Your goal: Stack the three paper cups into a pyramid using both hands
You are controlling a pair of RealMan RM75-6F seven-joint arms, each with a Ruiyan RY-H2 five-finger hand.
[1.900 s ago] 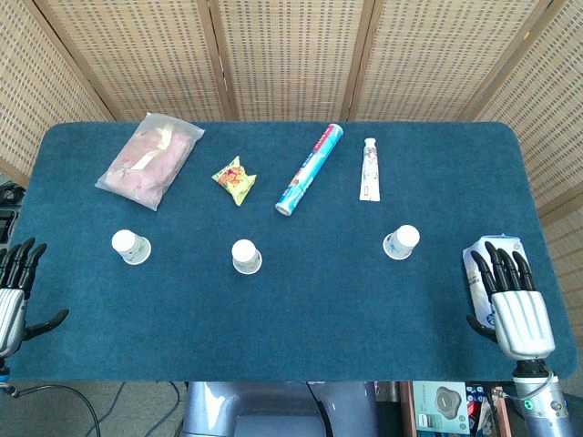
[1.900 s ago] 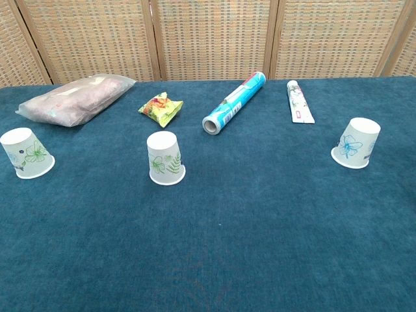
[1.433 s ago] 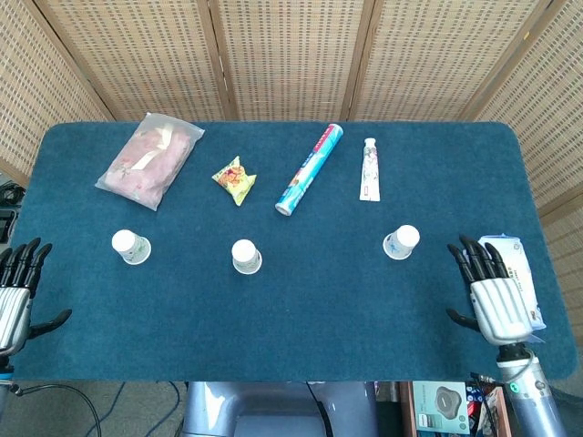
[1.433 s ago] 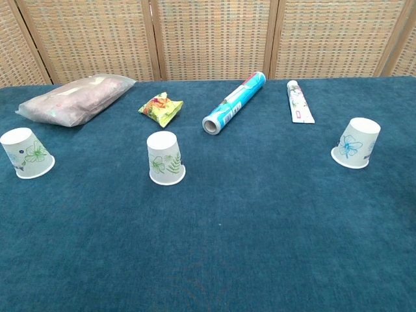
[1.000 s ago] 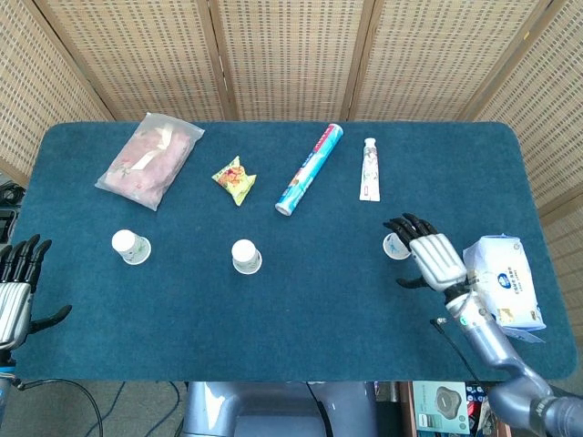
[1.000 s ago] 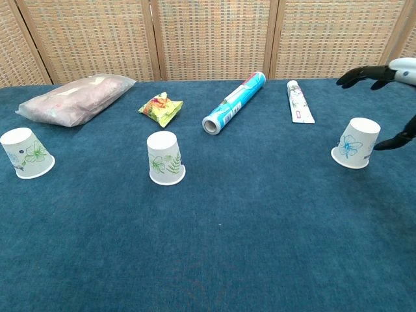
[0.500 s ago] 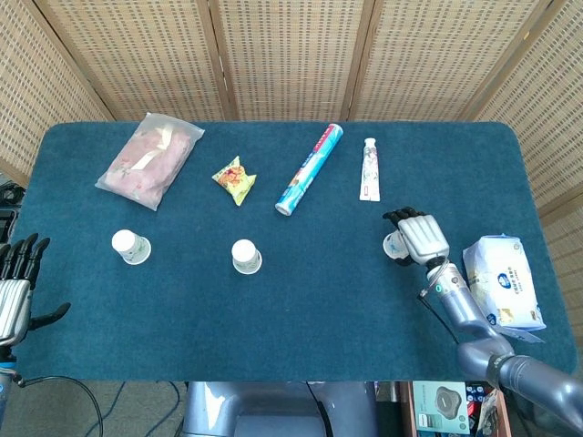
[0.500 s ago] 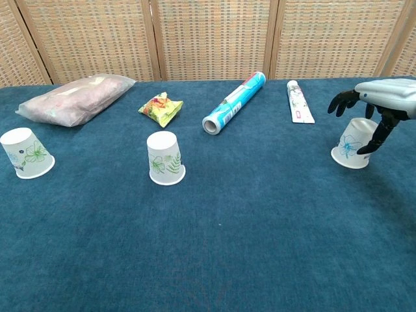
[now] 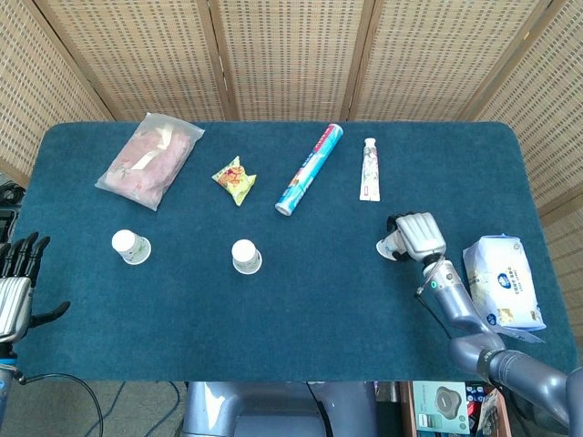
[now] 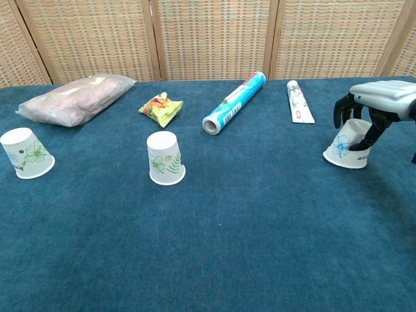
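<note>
three cups, light thin paper, crush easily. right hand (image 10: 364, 117) curled around tilted right cup (image 10: 344, 148); grip sidewall gently. left hand (image 9: 16, 289) spread, idle.

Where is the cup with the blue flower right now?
The blue-flower cup sits at the table's right side in both views, tilted under the right hand, whose fingers curl around it. The toothpaste tube lies behind it.
</note>
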